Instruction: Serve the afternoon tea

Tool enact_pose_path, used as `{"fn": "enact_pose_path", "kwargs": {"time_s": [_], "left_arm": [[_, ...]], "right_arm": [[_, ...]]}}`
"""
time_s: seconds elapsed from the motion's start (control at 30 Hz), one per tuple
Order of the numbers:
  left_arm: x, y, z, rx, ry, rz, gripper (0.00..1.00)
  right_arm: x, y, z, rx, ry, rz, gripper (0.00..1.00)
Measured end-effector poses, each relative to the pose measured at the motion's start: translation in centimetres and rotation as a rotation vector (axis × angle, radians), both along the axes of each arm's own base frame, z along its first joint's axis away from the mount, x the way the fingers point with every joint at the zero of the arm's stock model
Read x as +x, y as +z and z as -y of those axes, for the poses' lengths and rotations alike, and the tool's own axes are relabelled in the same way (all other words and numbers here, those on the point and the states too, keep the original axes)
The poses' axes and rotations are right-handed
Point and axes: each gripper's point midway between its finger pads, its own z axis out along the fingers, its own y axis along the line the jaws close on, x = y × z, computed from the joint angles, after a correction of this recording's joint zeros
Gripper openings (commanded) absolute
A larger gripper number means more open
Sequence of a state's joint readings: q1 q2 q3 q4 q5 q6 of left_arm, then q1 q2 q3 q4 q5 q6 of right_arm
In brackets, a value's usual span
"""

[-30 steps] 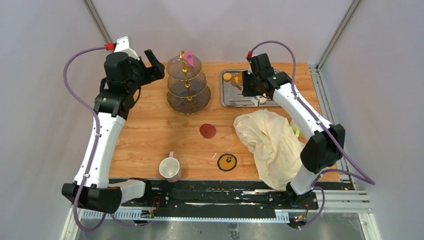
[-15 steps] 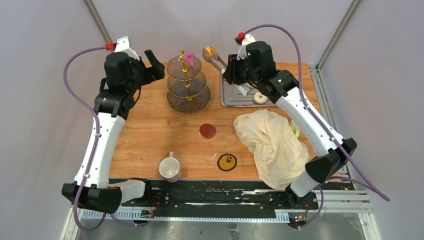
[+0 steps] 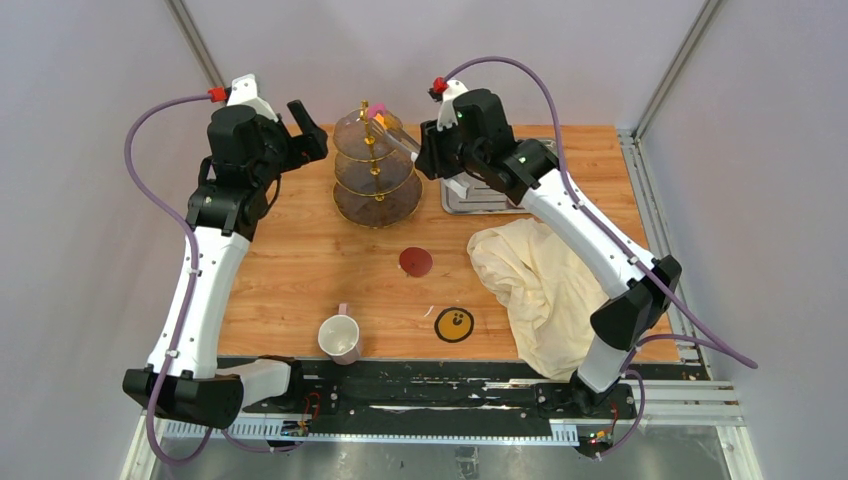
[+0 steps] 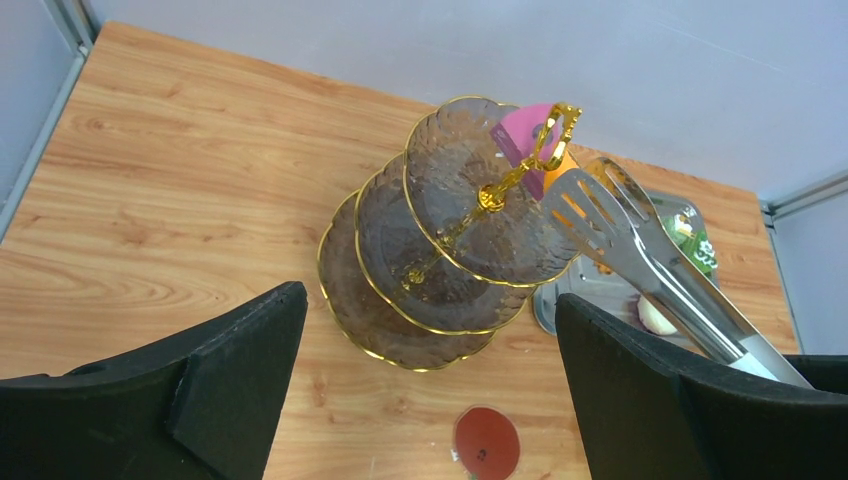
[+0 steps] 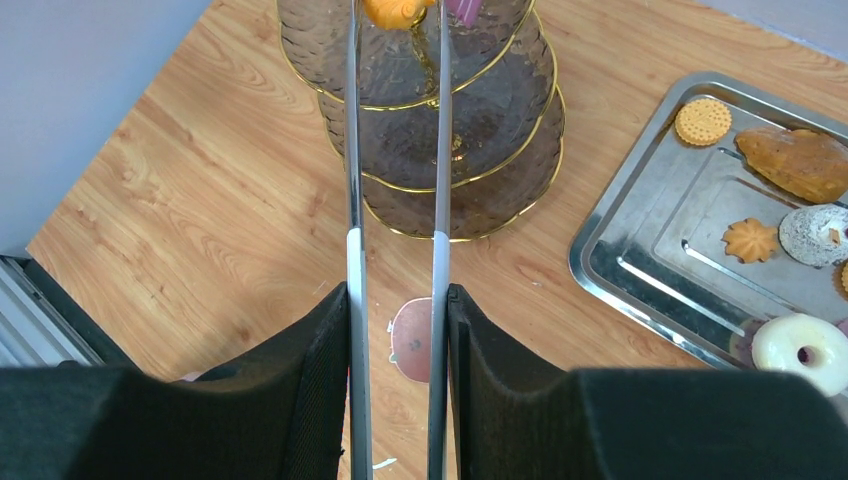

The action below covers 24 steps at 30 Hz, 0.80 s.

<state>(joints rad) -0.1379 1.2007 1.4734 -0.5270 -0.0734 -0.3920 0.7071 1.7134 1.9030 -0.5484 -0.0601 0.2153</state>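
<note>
Right gripper [image 5: 397, 300] part-closed, clamping steel tongs [image 5: 352, 150]. Tongs run lengthwise straight out ahead of jaws, tips pinching orange macaron [image 5: 398, 10] over three-tier stand [image 5: 480, 120]. Left gripper [image 4: 425, 300] gaping wide, empty.

Wooden table [image 3: 300, 260] under everything; rectangular steel tray [image 5: 680, 225] at its far right; large cream cloth [image 3: 540, 285] crumpled near the tray, spilling over the near edge; red disc [image 3: 415, 262] mid-table; yellow disc [image 3: 454, 324] with dark dots nearer, beside the cloth; steel tongs [image 4: 640, 260] aloft left of the tray.

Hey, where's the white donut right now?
Right wrist view, lower right: the white donut lies on the steel tray, near its edge, below a powdered cake and right of the glass stand.
</note>
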Motion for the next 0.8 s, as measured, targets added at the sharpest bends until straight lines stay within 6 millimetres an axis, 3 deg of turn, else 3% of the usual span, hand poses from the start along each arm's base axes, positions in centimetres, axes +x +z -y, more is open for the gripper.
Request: {"fn": "enact_pose_path", "kwargs": {"time_s": [0.17, 0.33, 0.53, 0.8], "left_arm": [[-0.04, -0.01, -0.07, 0.004, 0.002, 0.000, 0.99], [-0.05, -0.03, -0.11, 0.008, 0.002, -0.001, 0.99], [-0.05, -0.05, -0.14, 0.009, 0.004, -0.002, 0.99], [-0.06, -0.07, -0.14, 0.009, 0.004, -0.002, 1.00]], "right_arm": [[0.11, -0.62, -0.20, -0.010, 0.002, -0.011, 0.08], [0.11, -0.71, -0.26, -0.011, 0.003, -0.012, 0.26], [0.12, -0.76, -0.29, -0.012, 0.003, -0.013, 0.39], [-0.03, -0.76, -0.45, -0.014, 0.009, -0.011, 0.43]]}}
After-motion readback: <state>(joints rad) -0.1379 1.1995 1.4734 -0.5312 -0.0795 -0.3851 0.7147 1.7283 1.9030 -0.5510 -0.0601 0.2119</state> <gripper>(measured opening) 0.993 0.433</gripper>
